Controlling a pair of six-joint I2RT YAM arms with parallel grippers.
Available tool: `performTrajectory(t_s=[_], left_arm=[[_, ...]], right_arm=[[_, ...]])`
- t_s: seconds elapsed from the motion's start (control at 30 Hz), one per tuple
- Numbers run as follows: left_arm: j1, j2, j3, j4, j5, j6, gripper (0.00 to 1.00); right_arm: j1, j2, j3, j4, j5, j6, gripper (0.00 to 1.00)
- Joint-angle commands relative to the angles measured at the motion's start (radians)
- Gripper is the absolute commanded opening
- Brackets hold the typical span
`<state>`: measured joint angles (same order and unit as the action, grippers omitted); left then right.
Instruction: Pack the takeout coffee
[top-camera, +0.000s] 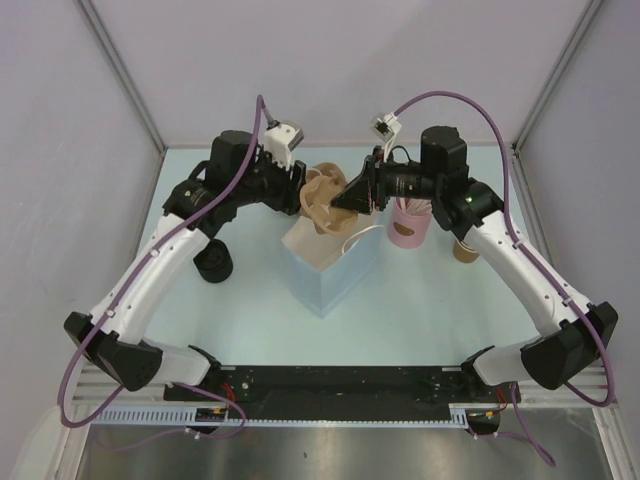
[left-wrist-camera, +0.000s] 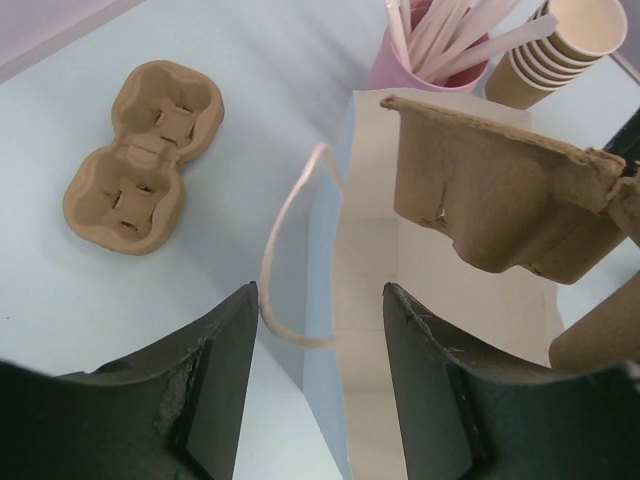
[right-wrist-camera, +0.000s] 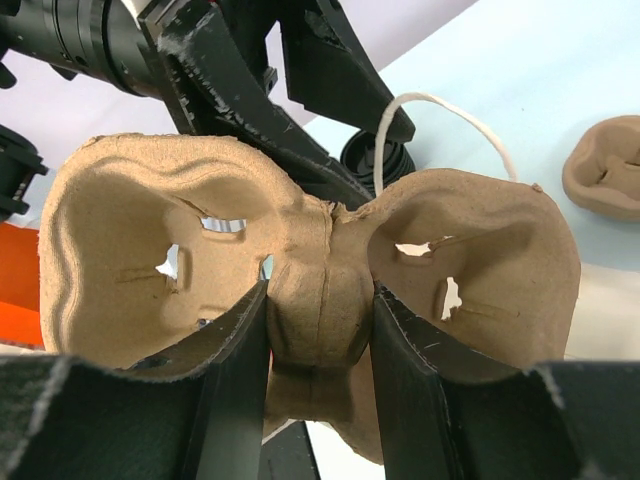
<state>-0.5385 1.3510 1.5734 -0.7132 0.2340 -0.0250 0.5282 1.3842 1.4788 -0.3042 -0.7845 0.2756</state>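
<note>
My right gripper (right-wrist-camera: 320, 290) is shut on the middle ridge of a brown pulp cup carrier (right-wrist-camera: 320, 250). It holds the carrier tilted over the mouth of the light blue paper bag (top-camera: 330, 265). In the top view the carrier (top-camera: 322, 198) hangs between my right gripper (top-camera: 350, 195) and my left gripper (top-camera: 298, 183). My left gripper (left-wrist-camera: 320, 290) is open, its jaws by the bag's far rim and white handle (left-wrist-camera: 275, 250), gripping nothing. The takeout coffee cup is not clearly in view. A black round lid piece (top-camera: 213, 265) sits left of the bag.
A second pulp carrier (left-wrist-camera: 140, 160) lies flat on the table beyond the bag. A pink cup of white straws (top-camera: 407, 230) and a stack of nested tan cups (top-camera: 465, 248) stand right of the bag. Grey walls close in the table's sides and back.
</note>
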Motion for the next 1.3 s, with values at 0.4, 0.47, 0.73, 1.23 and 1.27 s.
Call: performTrajectory(t_s=[0.4,0.47,0.73,1.23,1.27], left_arm=[[0.008,0.007,-0.005,0.090,-0.090,0.022,0.49],[0.012,-0.004,-0.022,0.116,-0.093,0.022,0.47],[0.017,-0.001,-0.044,0.138,-0.091,0.022,0.29],[0.023,-0.030,-0.061,0.158,-0.096,0.022,0.18],[0.025,-0.033,-0.065,0.161,-0.099,0.022,0.18]], right_arm=[[0.007,0.007,-0.045,-0.050,0.063,-0.084,0.31],[0.010,0.010,-0.045,-0.059,0.074,-0.093,0.31],[0.026,0.033,-0.052,-0.070,0.140,-0.118,0.29],[0.081,0.044,-0.052,-0.138,0.312,-0.220,0.28],[0.085,0.045,-0.052,-0.147,0.332,-0.226,0.29]])
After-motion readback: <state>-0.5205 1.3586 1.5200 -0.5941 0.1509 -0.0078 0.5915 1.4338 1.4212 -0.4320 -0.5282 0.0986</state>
